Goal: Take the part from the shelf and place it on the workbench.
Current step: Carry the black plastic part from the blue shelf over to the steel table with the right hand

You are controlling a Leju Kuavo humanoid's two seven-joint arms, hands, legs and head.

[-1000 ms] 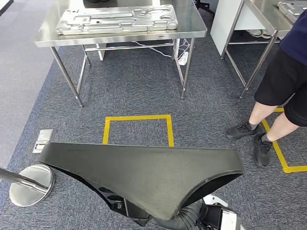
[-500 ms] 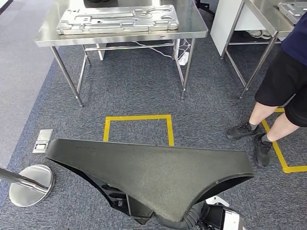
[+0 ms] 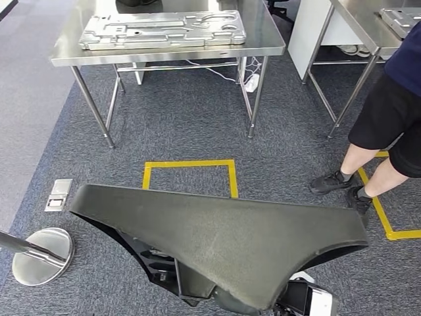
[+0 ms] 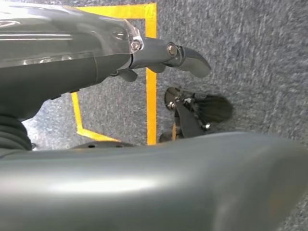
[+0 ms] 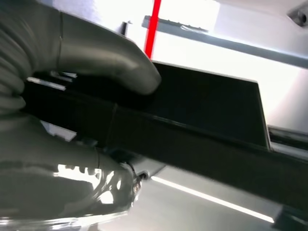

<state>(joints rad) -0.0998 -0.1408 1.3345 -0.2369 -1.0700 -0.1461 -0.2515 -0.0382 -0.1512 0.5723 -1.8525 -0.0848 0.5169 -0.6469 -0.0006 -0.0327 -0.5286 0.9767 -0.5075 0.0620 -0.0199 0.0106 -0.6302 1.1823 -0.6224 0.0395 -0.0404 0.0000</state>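
Observation:
The part [image 3: 223, 237] is a big black triangular panel with a matt, grainy top, low in the head view and hiding most of both arms. Seen from the right wrist, my right hand [image 5: 87, 120] grips the black part [image 5: 203, 125] by its edge, with the thumb [image 5: 109, 53] laid over the top. My left hand [image 4: 72, 57] hangs above the carpet with its fingers stretched out, nothing between them and the thumb. The steel workbench [image 3: 268, 36] stands ahead at the far side, across open carpet.
A silver stamped metal plate [image 3: 164, 29] lies on the workbench. A yellow tape square [image 3: 189, 163] marks the carpet before it. A person [image 3: 387, 112] stands at the right beside a second steel table [image 3: 362, 23]. A round metal stand base [image 3: 42, 253] sits low left.
The black part has swung to the right and tilted, its right tip now lower and farther right. The person's feet have not moved.

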